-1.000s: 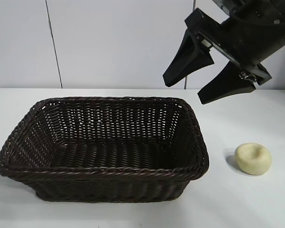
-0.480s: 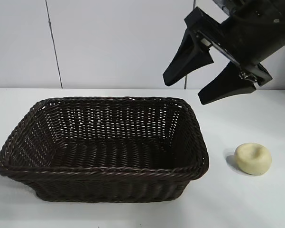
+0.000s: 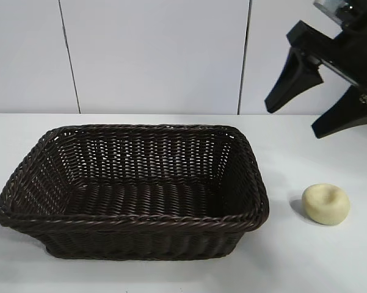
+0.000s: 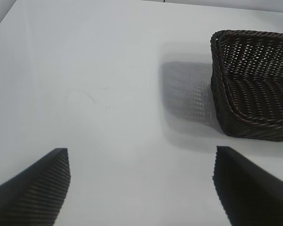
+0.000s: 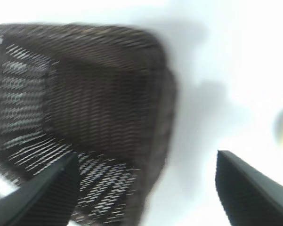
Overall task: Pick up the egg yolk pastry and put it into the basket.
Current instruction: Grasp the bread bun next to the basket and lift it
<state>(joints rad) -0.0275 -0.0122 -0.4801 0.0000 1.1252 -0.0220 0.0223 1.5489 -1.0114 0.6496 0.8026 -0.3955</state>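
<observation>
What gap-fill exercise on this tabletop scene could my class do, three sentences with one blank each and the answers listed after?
1. The egg yolk pastry lies on the white table, outside the basket, on the side of the ____ arm.
2. The right tool hangs above the table with its fingers ____.
3. The inside of the basket holds ____.
The left tool is open over bare table beside the basket.

Missing words: right; open; nothing
</observation>
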